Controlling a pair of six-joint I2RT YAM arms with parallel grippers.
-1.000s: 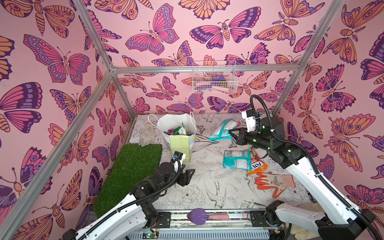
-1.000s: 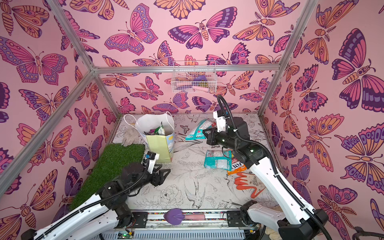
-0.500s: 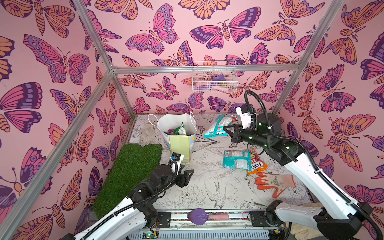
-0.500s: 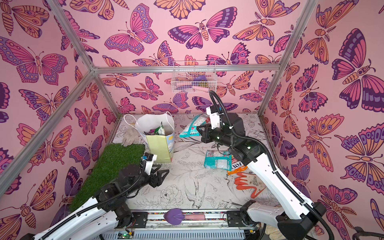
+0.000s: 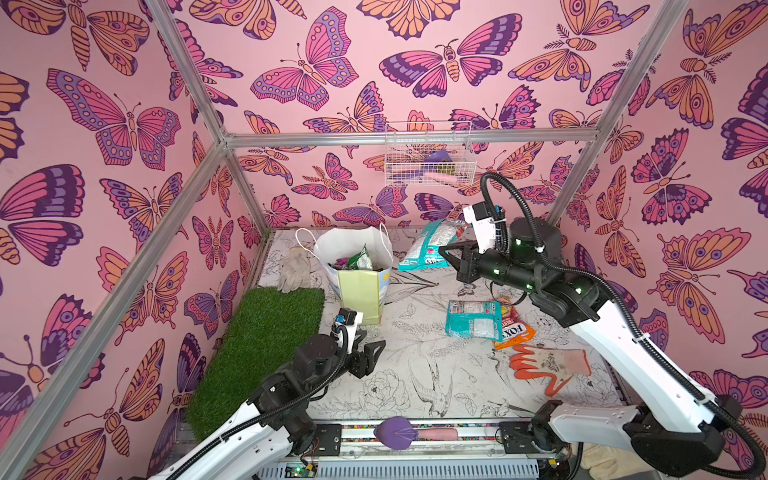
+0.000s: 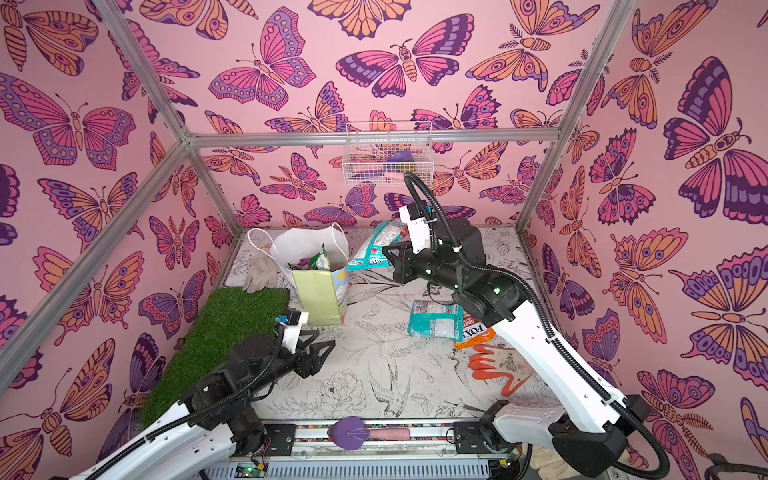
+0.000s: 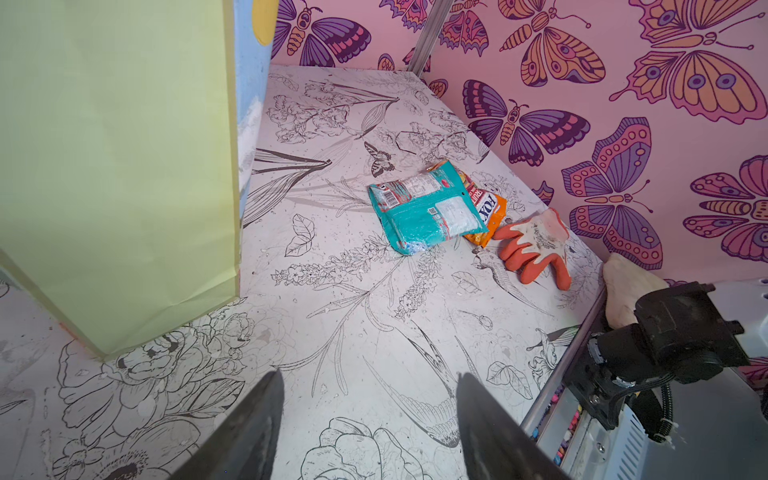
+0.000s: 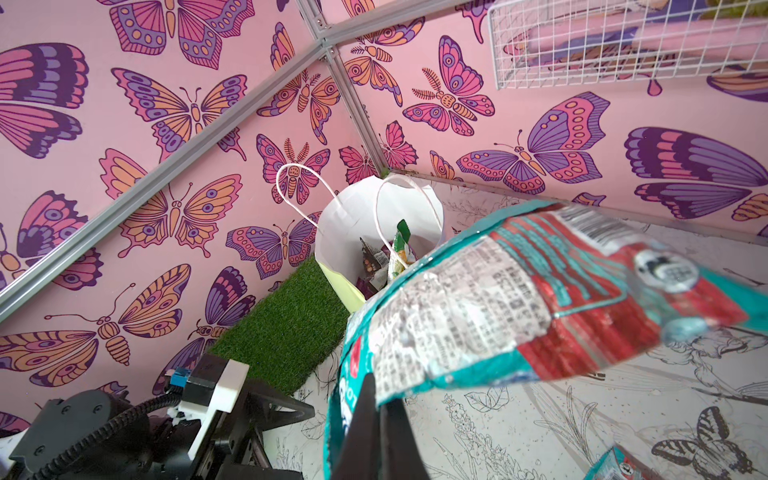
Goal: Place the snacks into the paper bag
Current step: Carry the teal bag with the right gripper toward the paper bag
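Note:
The paper bag (image 5: 360, 286) stands open at the back left of the table, with green and purple packets (image 5: 358, 261) inside it. My right gripper (image 5: 446, 251) is shut on the edge of a teal snack packet (image 5: 428, 245), holding it in the air just right of the bag's mouth. In the right wrist view the packet (image 8: 519, 299) hangs in front of the bag (image 8: 353, 224). A second teal packet (image 5: 473, 318) lies on the table, overlapping the orange Fox's bag (image 5: 513, 332). My left gripper (image 5: 374, 353) hovers open and empty in front of the bag.
An orange-and-grey glove (image 5: 548, 365) lies right of the Fox's bag. A grey-white glove (image 5: 295, 268) lies left of the paper bag, with a green grass mat (image 5: 257, 345) in front of it. A white wire basket (image 5: 428, 160) hangs on the back wall.
My right gripper has carried the teal packet leftward, closer to the bag's mouth. The left arm has barely moved.

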